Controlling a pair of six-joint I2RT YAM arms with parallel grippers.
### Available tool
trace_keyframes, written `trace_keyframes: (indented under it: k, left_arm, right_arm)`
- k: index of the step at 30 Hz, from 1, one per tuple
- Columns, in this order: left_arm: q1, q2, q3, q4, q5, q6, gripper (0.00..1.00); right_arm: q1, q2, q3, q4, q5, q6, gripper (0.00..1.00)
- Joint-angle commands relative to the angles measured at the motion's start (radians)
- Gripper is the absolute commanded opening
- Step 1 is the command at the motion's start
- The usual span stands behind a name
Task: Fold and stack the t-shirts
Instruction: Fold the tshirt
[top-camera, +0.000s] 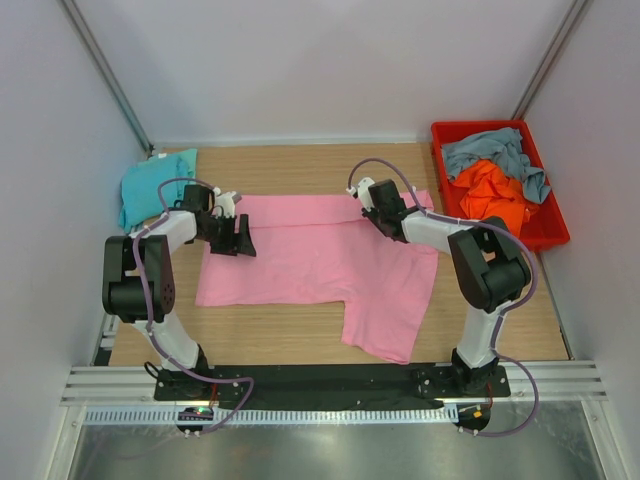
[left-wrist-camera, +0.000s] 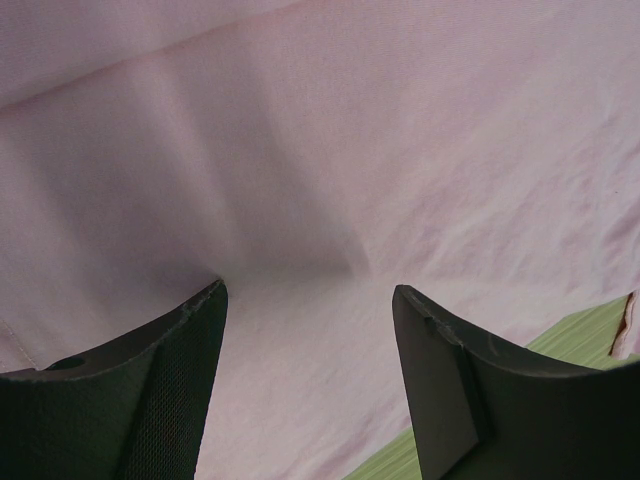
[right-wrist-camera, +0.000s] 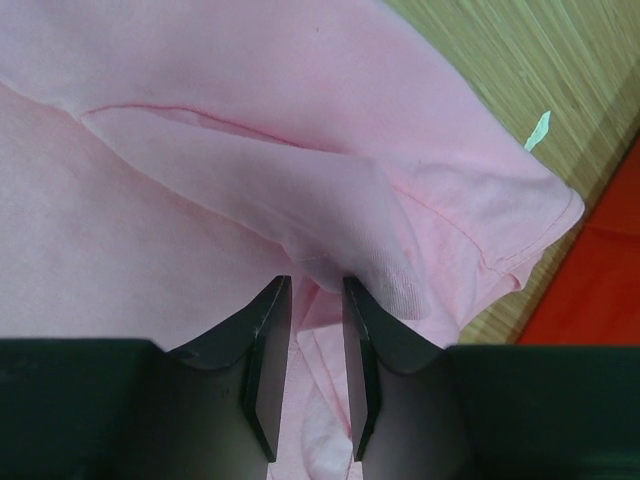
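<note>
The pink t-shirt (left-wrist-camera: 330, 150) runs off the left wrist view's edges; from above, the left claw (top-camera: 238, 240) covers part of its left edge; whether the right claw (right-wrist-camera: 308, 290) pinches the fold at its tips is unclear; the grey-blue t-shirt (top-camera: 490, 150) partly buries the orange t-shirt (top-camera: 492, 195) in the bin (top-camera: 558, 210)

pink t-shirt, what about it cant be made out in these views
- Top view: the right end effector and its arm cover part of the far right side of the pink t-shirt.
- Left wrist view: cloth fills most of the frame; the edges cut off its outline.
- Right wrist view: the fingers hide the cloth under them.
</note>
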Motion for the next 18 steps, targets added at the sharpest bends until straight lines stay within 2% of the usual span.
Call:
trace_keyframes:
  k: [1,15,18]
  left_arm:
    - [0.002,0.018,0.000,0.008,-0.010,0.018,0.68]
    - [0.002,0.025,0.001,0.011,-0.012,0.018,0.68]
    - [0.003,0.028,0.001,0.012,-0.012,0.018,0.68]
  right_arm:
    - [0.003,0.003,0.041,0.062,0.036,-0.010,0.33]
    - [0.003,0.032,0.056,0.074,0.029,-0.009,0.28]
    - [0.001,0.031,0.055,0.076,0.022,-0.009,0.22]
